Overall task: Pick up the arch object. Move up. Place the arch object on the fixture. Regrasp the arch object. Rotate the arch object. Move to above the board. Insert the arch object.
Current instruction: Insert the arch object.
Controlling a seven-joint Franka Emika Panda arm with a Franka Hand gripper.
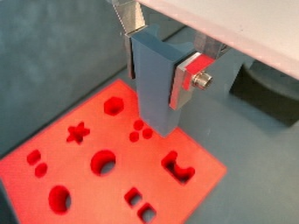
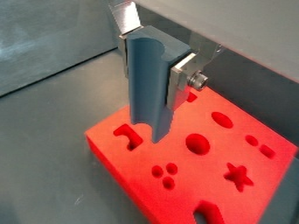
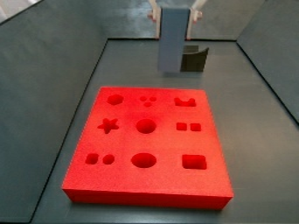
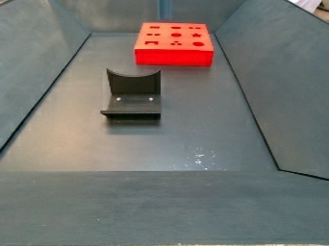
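Observation:
My gripper (image 1: 158,52) is shut on the arch object (image 1: 152,83), a slate blue-grey block hanging upright between the silver fingers. Both wrist views show it, with its curved notch at the upper end (image 2: 149,79). Its lower end hangs above the red-orange board (image 1: 70,175), near the arch cutout (image 2: 131,136). In a side view the gripper (image 3: 176,10) holds the arch object (image 3: 173,39) high over the far edge of the board (image 3: 146,188). The fixture (image 3: 195,59) stands behind it. In a side view the fixture (image 4: 133,94) and the board (image 4: 174,60) show, the gripper out of frame.
Grey sloping walls (image 3: 47,61) close in the dark floor on all sides. The board carries star (image 3: 108,125), circle and square cutouts. The fixture shows in a wrist view as a dark shape (image 1: 274,92) beyond the board.

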